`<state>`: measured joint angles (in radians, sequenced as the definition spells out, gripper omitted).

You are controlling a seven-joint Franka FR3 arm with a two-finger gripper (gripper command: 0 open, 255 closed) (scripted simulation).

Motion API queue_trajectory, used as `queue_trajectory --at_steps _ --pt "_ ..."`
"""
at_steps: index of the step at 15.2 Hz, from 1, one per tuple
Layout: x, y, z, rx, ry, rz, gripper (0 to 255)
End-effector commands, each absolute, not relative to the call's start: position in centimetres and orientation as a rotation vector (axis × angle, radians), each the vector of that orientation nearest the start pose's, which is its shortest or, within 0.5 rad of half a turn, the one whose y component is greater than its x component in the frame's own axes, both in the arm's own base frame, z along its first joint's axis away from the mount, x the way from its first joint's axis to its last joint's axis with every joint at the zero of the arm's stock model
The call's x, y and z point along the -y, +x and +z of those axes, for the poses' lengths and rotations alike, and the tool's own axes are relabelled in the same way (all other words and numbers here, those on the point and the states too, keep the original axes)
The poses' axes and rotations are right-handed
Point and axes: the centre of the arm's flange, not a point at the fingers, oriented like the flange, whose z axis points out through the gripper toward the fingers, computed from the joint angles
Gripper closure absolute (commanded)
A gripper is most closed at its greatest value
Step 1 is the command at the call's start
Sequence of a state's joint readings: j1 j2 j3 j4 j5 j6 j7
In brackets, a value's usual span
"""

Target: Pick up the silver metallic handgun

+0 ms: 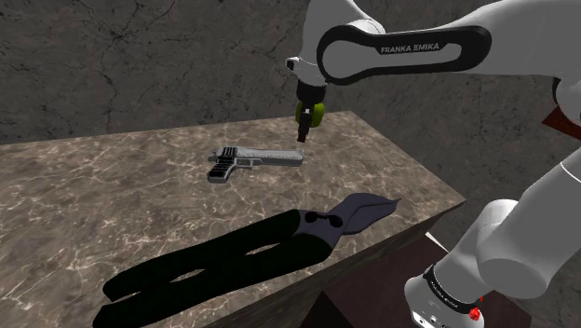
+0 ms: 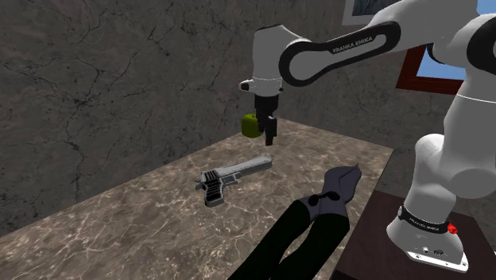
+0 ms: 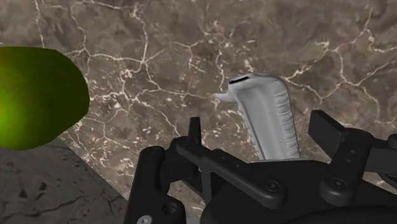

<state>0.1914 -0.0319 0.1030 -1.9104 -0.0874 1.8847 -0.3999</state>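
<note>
Above the marbled worktop (image 1: pixel 93 186) we see the gun (image 1: pixel 256 159); the wrist view adds the gripper (image 3: pixel 257 124) spread apart over its barrel.

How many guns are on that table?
1. The silver handgun lies on its side in the middle of the marble table, just beyond the big black shears. Nothing seems to hide another.
</note>
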Motion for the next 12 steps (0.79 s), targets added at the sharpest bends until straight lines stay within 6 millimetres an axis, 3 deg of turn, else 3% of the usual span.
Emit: queue_trajectory --at_steps 1,9,12 --pt "-17.9 54.2 49.9 1.238 -2.992 0.008 0" --pt "-27.7 57.3 46.0 1.618 -2.847 0.05 0" --pt "-27.8 57.3 44.9 1.619 -2.847 0.05 0"
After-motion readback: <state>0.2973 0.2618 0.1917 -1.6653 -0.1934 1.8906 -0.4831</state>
